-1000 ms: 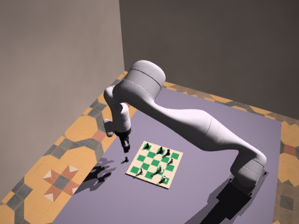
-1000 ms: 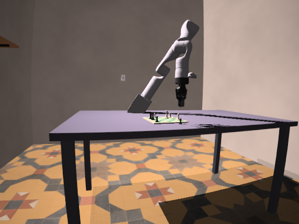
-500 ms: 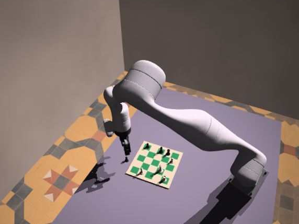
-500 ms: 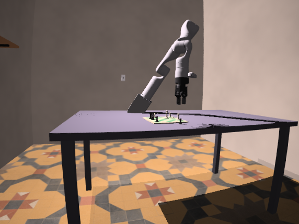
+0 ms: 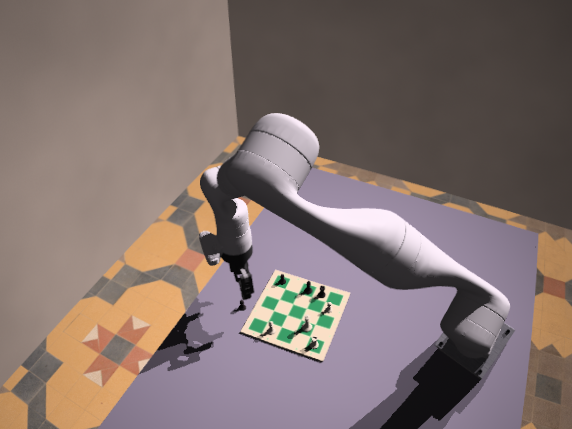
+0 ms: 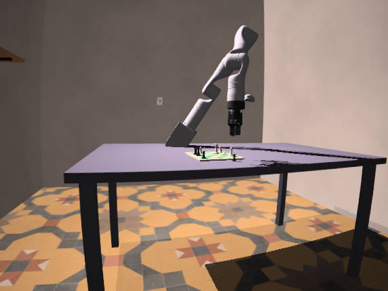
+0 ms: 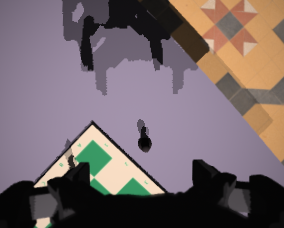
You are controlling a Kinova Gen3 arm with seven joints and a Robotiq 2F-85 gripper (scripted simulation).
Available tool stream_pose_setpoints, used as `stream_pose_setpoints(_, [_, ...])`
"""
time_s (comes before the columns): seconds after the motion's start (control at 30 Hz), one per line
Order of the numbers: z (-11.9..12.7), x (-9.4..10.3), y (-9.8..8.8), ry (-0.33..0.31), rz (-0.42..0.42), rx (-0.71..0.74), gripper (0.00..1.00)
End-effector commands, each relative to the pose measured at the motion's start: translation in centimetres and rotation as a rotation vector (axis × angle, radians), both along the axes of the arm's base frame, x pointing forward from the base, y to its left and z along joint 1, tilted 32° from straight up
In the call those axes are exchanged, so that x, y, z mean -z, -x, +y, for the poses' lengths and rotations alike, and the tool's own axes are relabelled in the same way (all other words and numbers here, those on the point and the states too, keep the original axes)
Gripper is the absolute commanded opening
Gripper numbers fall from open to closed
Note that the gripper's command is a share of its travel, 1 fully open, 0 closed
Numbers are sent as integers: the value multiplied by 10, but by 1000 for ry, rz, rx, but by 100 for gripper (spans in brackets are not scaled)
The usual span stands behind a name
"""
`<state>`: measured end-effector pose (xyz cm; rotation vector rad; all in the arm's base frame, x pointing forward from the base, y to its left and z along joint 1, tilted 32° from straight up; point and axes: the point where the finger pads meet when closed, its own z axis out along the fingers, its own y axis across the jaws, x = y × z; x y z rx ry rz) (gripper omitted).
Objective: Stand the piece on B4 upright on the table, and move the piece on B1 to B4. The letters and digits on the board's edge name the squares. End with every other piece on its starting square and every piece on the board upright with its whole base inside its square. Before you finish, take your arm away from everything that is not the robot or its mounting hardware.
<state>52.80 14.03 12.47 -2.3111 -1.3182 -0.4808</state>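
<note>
A small black pawn [image 5: 242, 305] [image 6: 234, 157] [image 7: 144, 143] stands upright on the purple table [image 5: 350, 396] [image 6: 136, 160], just off the left edge of the green and cream chessboard [image 5: 281, 344] [image 6: 207, 159] [image 7: 116, 156]. My gripper [image 5: 246, 291] [image 6: 234, 133] [image 7: 141, 172] hangs above the pawn with its fingers wide open and nothing between them. Black pieces [image 5: 307, 288] stand on the board's far rows and pale pieces [image 5: 303, 325] on its near rows. I cannot read the square labels.
The table's left edge runs close by the pawn, with the patterned floor [image 5: 115, 291] [image 7: 240, 55] beyond it. The arm's base [image 5: 475, 331] is mounted at the table's right side. One pale piece stands near the board corner in the wrist view.
</note>
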Motion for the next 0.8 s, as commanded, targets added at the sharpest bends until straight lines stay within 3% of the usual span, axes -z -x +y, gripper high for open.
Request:
stream_pose_setpoints(0.0, [-2,-3,5,1,-19,-23,100])
stream_pose_setpoints(0.43, [4,-9,68,34,-241,-376,100])
stream_pose_setpoints(0.5, [4,-9,68,34,-241,-376,100])
stream_pose_setpoints(0.77, [6,-10,97,57,-335,-533,100])
